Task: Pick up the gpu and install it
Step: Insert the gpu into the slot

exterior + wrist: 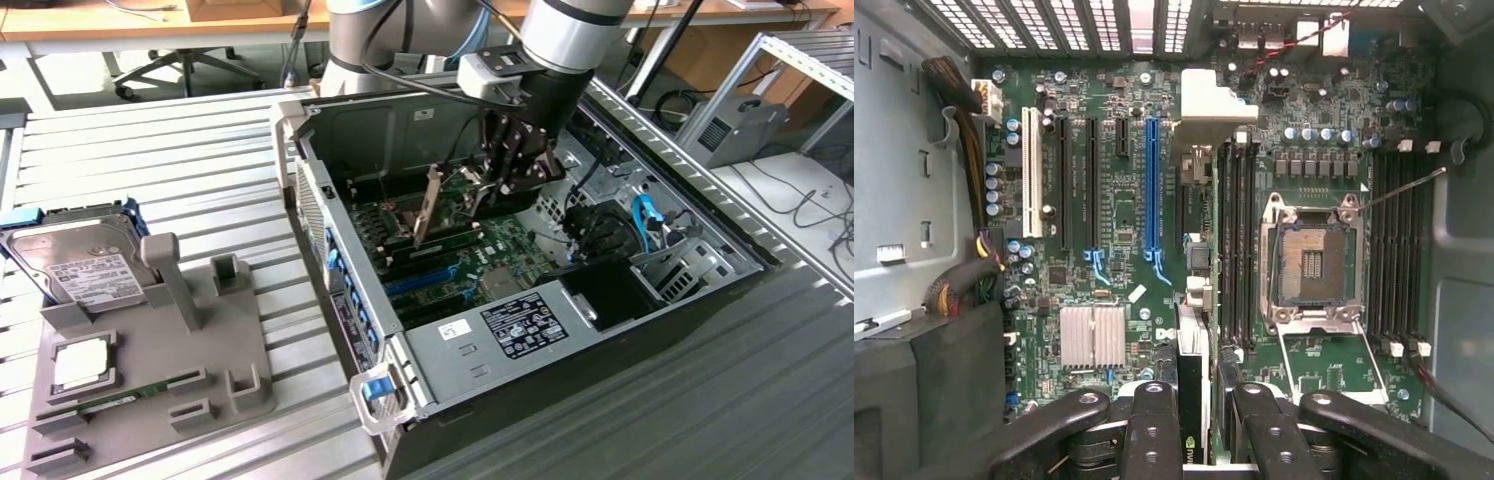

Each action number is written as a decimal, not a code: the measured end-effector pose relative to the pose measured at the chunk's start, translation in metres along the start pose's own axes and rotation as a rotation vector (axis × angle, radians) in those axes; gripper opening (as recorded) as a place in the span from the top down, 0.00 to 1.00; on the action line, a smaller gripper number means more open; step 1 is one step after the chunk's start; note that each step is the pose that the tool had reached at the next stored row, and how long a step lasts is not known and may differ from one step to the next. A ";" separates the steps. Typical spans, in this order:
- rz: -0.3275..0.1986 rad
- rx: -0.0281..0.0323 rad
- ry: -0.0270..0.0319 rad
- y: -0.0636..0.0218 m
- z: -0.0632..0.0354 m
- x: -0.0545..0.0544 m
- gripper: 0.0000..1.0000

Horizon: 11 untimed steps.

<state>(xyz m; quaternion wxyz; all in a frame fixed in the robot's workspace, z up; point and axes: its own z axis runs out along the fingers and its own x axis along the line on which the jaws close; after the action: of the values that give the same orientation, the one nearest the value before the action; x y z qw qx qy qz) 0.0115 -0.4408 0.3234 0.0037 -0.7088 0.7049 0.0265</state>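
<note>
One gripper [514, 185] holds the gpu [430, 205] upright inside the computer case [441, 345].

The arm [567, 35] is a thick silver-grey tube with a dark band at its joint. A second grey joint housing [380, 35] stands behind it. A small pale grey box [497, 75] with dark windows sits on the wrist just above the hand, and a thin black cable [400, 82] loops past it. The hand [514, 165] is black, built of slim linked bars. In the wrist view its fingers [1154, 435] are glossy black links with round silver screws at the pivots
</note>
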 end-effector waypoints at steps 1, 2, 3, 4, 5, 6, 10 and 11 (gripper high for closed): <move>0.000 0.0000 -0.0001 0.0001 0.0001 0.000 0.74; 0.000 0.0000 0.0000 0.0003 0.0001 0.001 0.74; 0.000 0.0000 -0.0001 0.0004 0.0001 0.001 0.74; 0.000 0.0000 0.0000 0.0006 0.0001 0.002 0.74; 0.000 0.0000 0.0000 0.0008 0.0002 0.002 0.74; 0.000 0.0000 -0.0001 0.0009 0.0002 0.003 0.74; 0.000 0.0000 0.0000 0.0014 0.0004 0.005 0.74; 0.000 0.0000 0.0000 0.0014 0.0004 0.006 0.74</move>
<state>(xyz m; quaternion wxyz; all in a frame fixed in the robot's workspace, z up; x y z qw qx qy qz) 0.0101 -0.4465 0.3228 0.0037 -0.7088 0.7049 0.0265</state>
